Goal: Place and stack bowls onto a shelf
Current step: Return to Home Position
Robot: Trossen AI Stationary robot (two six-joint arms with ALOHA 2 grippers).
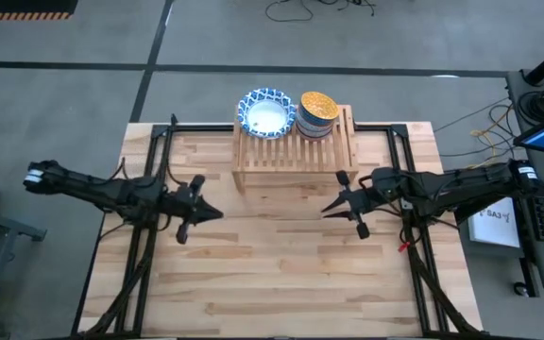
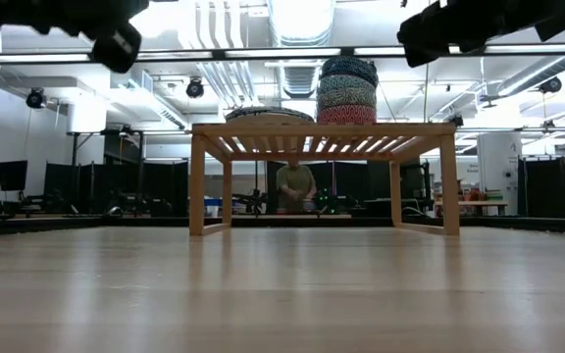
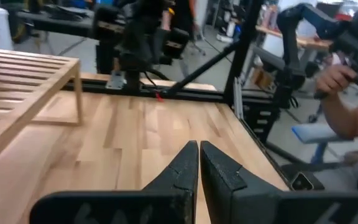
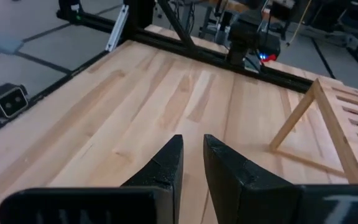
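Note:
The light wooden shelf (image 1: pixel 296 142) stands at the table's far edge on its side legs. On its slatted top sit two stacks: wide blue-and-white bowls with a white centre (image 1: pixel 265 113) on the left, and smaller bowls with an orange-yellow one on top (image 1: pixel 316 111) on the right. In the low view the small stack (image 2: pixel 347 90) is taller than the wide bowls (image 2: pixel 268 115). My left gripper (image 1: pixel 213 214) hovers shut over the table's left-middle. My right gripper (image 1: pixel 329 209) hovers to the right of centre, just near of the shelf, its fingers a narrow gap apart (image 4: pixel 192 140). Both are empty.
Bare plank tabletop (image 1: pixel 272 274) lies between and in front of the arms. A black frame rail (image 1: pixel 159 161) runs along each side of the table. A person (image 2: pixel 295 186) sits beyond the shelf, and a person's hand (image 3: pixel 340 81) shows off the table's near side.

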